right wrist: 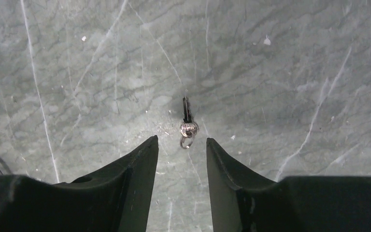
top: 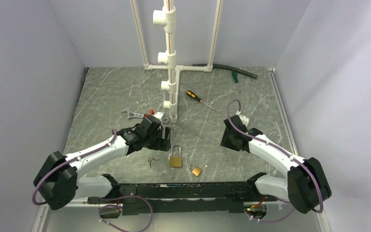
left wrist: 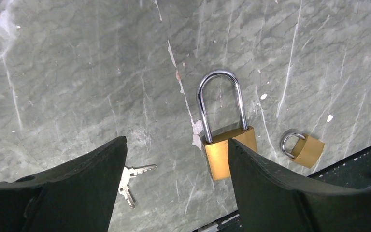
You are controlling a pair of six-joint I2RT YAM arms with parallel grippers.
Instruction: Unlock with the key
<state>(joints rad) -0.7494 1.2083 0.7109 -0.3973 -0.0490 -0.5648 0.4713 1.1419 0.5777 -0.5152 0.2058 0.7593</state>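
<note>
Tiny silver-grey key [left wrist: 136, 170], lying flat, just left of larger brass padlock [left wrist: 220, 155]

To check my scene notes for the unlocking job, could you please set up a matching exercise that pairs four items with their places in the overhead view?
Things:
1. larger padlock
2. smaller padlock
3. key
4. screwdriver

Places:
a. far side, right of the white pipe
b. just left of the larger padlock
c. mid-scene, long shackle pointing to the far side
d. closest to the near edge, right of the other lock

Pairs: 1-c; 2-d; 3-b; 4-a
</note>
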